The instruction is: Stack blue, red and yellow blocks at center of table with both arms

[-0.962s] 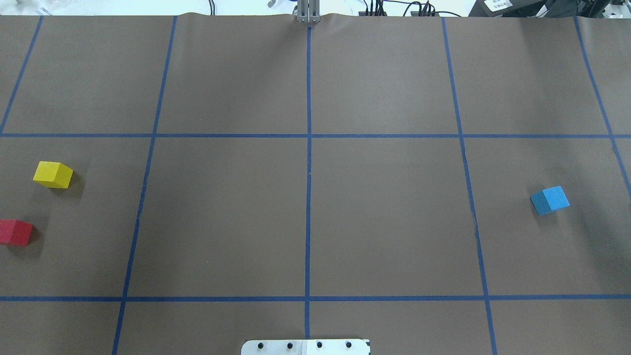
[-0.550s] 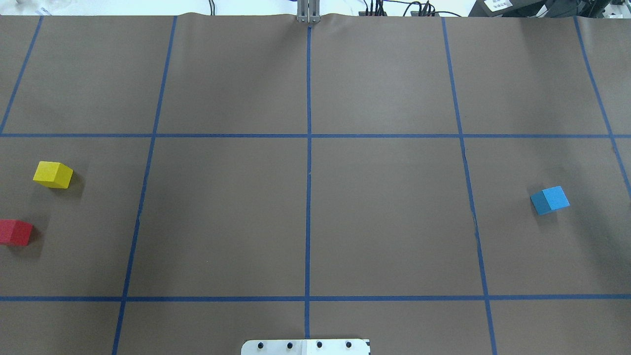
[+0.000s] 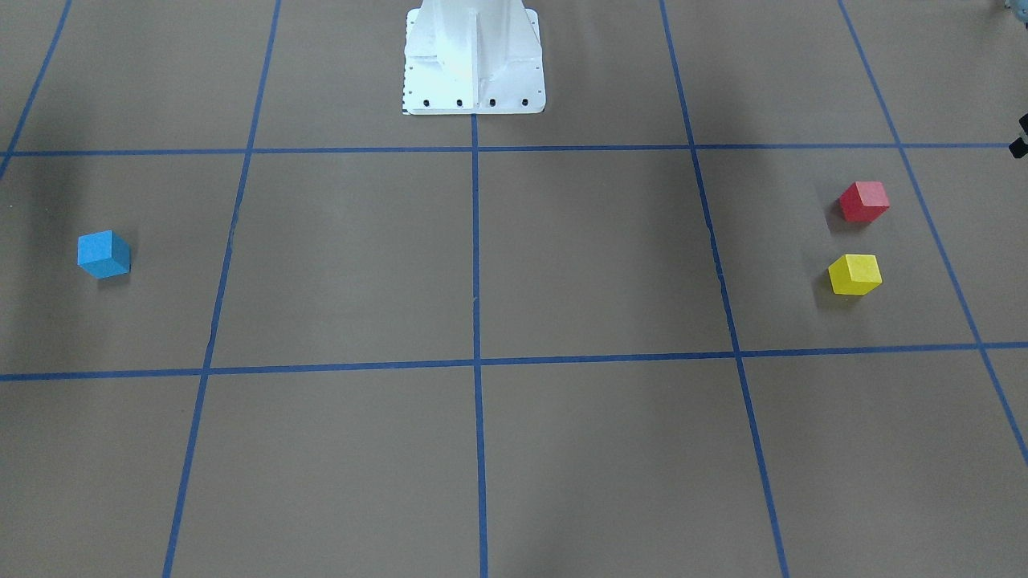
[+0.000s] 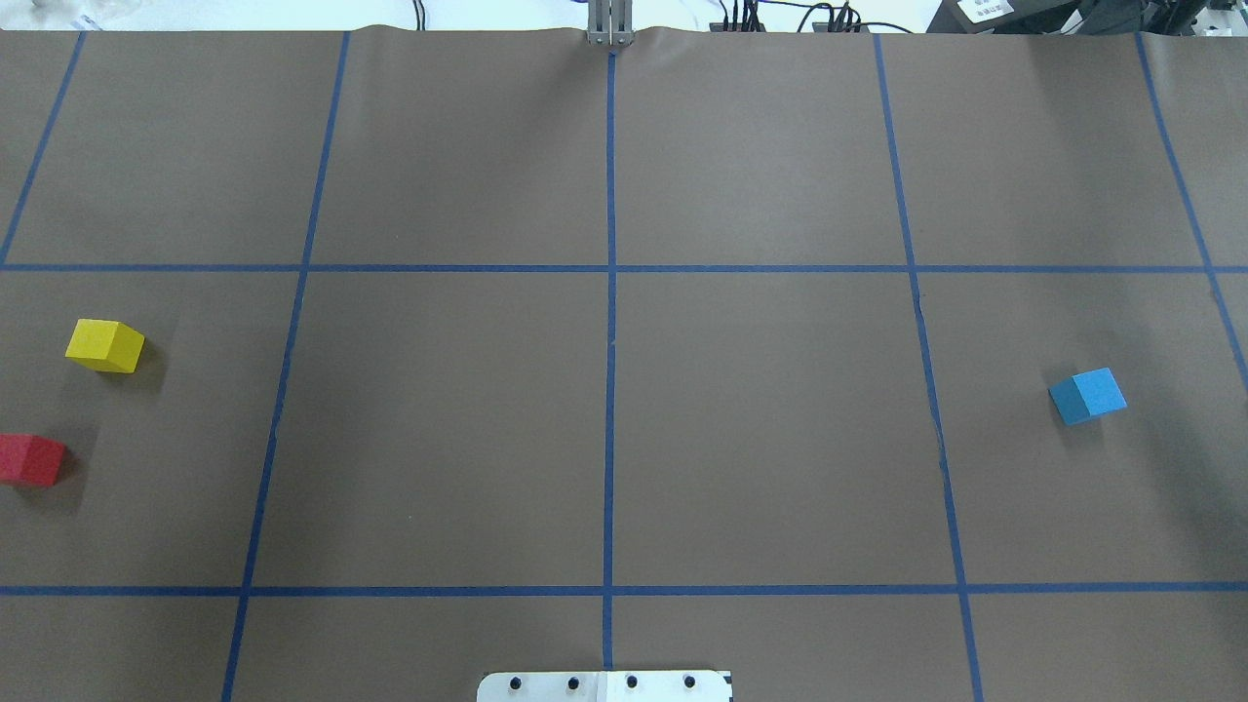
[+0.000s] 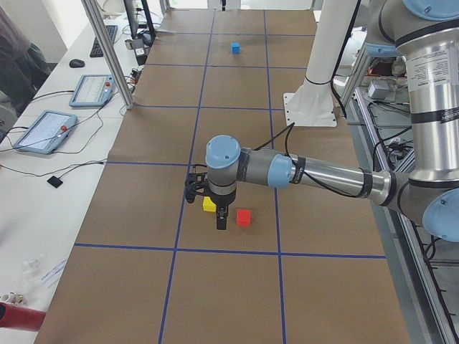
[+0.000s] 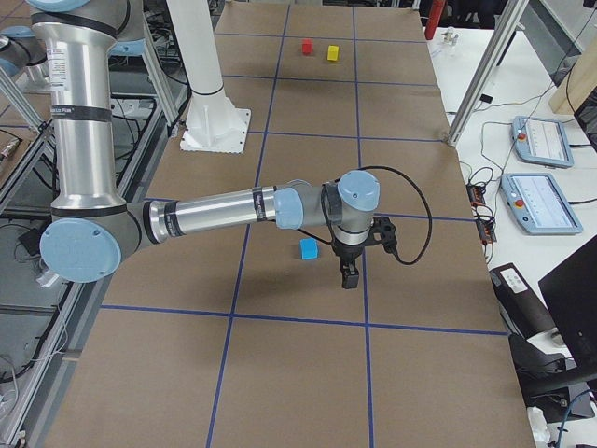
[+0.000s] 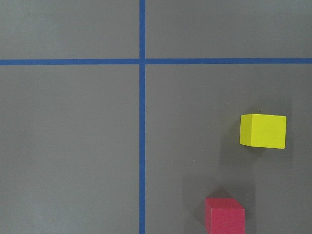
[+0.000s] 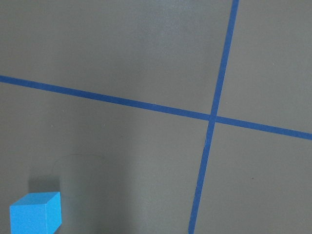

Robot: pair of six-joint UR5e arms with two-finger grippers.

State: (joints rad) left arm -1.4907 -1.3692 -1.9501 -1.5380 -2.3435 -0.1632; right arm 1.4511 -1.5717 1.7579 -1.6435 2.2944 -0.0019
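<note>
A small matte yellow cube [image 4: 104, 345] and a small matte red cube [image 4: 31, 460] lie near each other at the left end of the brown taped surface [image 4: 760, 429], with a sky-blue matte cube [image 4: 1087, 396] at its right end. The left tool [image 5: 221, 221] hangs by the pair and the right tool [image 6: 349, 273] by the blue one; I cannot tell how open either is.

**Bright, even light; soft shadows; no glare**

All my feeds are well lit from above, and the matte table [image 4: 760, 429] gives no glare. In the overhead view the yellow block [image 4: 104, 345] and red block [image 4: 29, 460] throw short, soft-edged shadows to their right. The blue block [image 4: 1087, 395] shows barely any shadow. The front-facing view has broad, faint dark bands across the table, and its white base plate [image 3: 474, 72] is close to blown out. Both wrist feeds look greyer and cooler, perhaps a touch soft, though I can't be sure. The side views are sharp, with strong wide-angle perspective.
</note>
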